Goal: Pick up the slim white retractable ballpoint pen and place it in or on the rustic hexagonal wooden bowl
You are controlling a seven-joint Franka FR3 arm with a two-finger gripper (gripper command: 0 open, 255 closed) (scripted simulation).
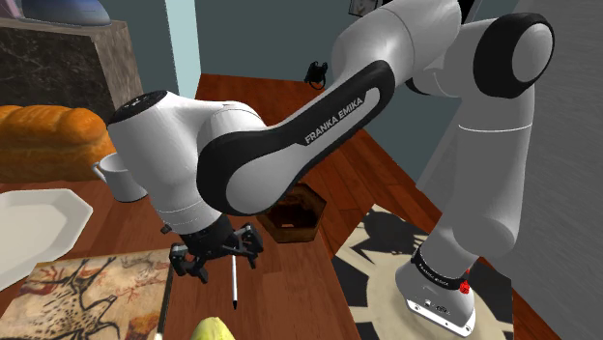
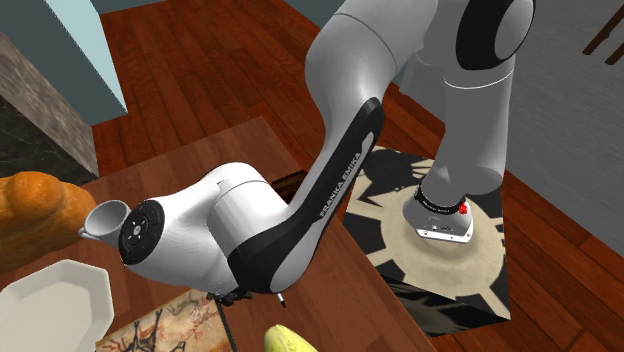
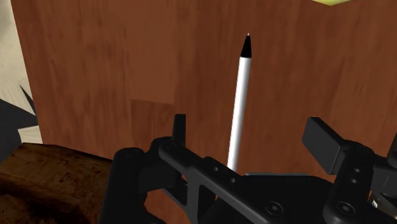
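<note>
Hovering low over the brown wooden table (image 1: 290, 285), the black two-finger gripper (image 3: 248, 125) has its jaws spread astride the slim white ballpoint pen (image 3: 240, 102), lying untouched near-left of the dark hexagonal wooden bowl (image 1: 295, 214) in the shoulder view, so centre the barrel, sink, then squeeze gently.

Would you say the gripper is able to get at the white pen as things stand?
Probably yes: the gripper is open, the pen lies between its fingers on the table, and nothing covers it.
</note>
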